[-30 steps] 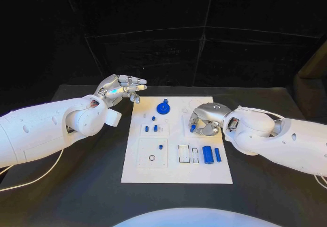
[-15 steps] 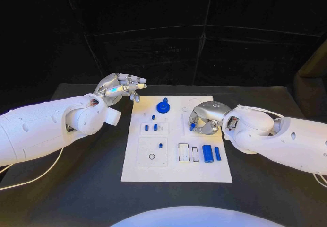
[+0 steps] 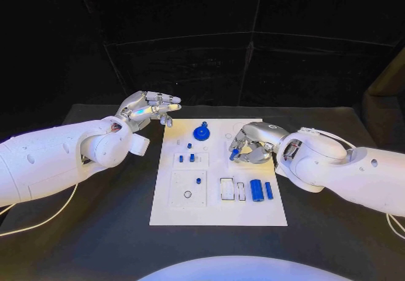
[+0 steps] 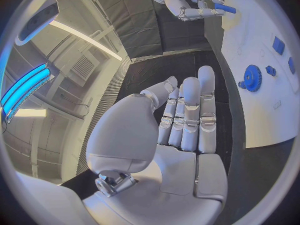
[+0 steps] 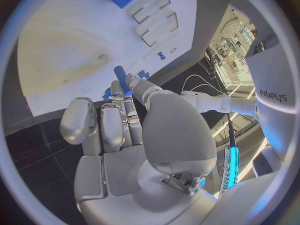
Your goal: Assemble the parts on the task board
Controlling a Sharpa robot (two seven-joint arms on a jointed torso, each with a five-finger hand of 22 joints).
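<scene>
Over on the left, the left hand [image 3: 150, 109] hangs above the black counter [image 3: 101, 205] just off the board's far left corner, its fingers [image 4: 190, 110] straight, side by side and holding nothing. It looks parked rather than working.

The white task board [image 3: 219, 216] lies in the middle of the counter. On its left half a blue gear [image 3: 202, 132] stands at the far end, and nearer sit a few small blue pegs [image 3: 192, 157] in or beside a raised block; whether each is fully seated I cannot tell. Below them is a rectangular plate with a small blue piece [image 3: 198, 180] and a dark ring [image 3: 188, 194] on it. Further right, toward the near side, are slotted recesses [image 3: 227, 188], at least one looking unfilled, and just beside them two blue cylinders [image 3: 256, 191] lie loose on the board.

On the right, the right hand [image 3: 251, 145] hovers low over the board's right half, and its fingers [image 5: 119, 102] pinch a slim blue pin [image 3: 234, 154] by one end, the free end pointing at the board.

My guess is the job is somewhere around the middle: the gear and some pegs seem placed, one pin is on its way to a hole, and the loose cylinders and open slots are left
</scene>
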